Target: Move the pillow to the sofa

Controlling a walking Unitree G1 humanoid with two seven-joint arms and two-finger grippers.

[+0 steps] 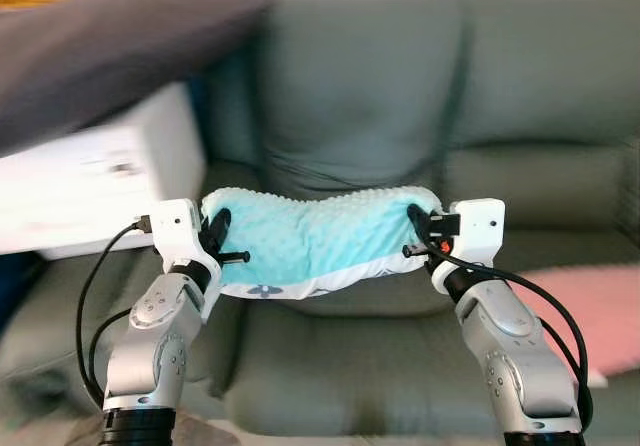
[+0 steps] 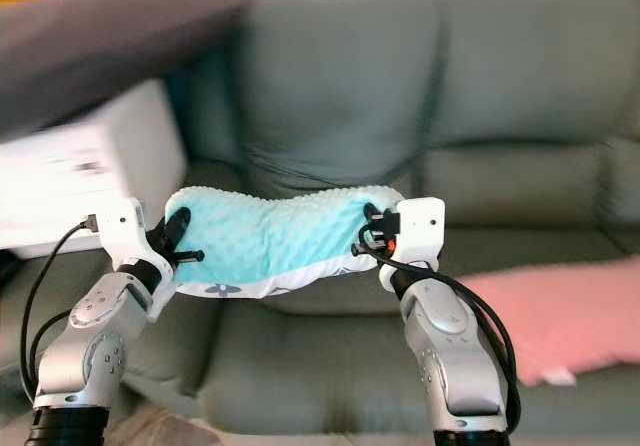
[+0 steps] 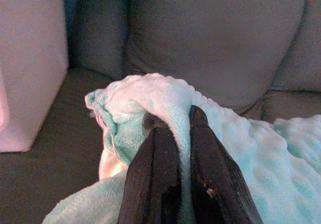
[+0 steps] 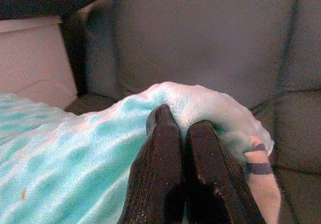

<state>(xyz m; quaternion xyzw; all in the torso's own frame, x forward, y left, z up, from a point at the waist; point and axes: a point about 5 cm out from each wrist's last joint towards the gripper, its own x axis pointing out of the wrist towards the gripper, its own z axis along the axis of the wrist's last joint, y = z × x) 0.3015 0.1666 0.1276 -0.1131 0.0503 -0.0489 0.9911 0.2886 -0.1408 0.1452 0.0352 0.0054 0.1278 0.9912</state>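
Pillow (image 1: 315, 238) — a soft turquoise one with a dotted plush surface and a white underside with small dark flower marks — hangs in the air in front of the sofa (image 1: 400, 116), stretched between the two tools and sagging a little in the middle. It is above the front part of the seat cushion, not touching it as far as can be seen.

The left tool (image 1: 222, 241) grips the pillow's left end; in the left wrist view its two black fingers (image 3: 155, 169) are closed with a fold of the plush fabric pinched between them. The right tool (image 1: 418, 228) grips the right end in the same way; in the right wrist view its fingers (image 4: 160, 163) are pressed together on the bunched edge, where the white underside with a dark mark shows.

Both silver arms reach forward from the bottom of the picture, each with a black cable looping beside it.

The sofa is grey-green, with wide back cushions behind the pillow. On its left side stands a white box-like thing (image 1: 100, 181) with a dark grey cushion (image 1: 110, 46) on top, both blurred. On the right part of the seat lies a pink cloth (image 1: 590, 311).
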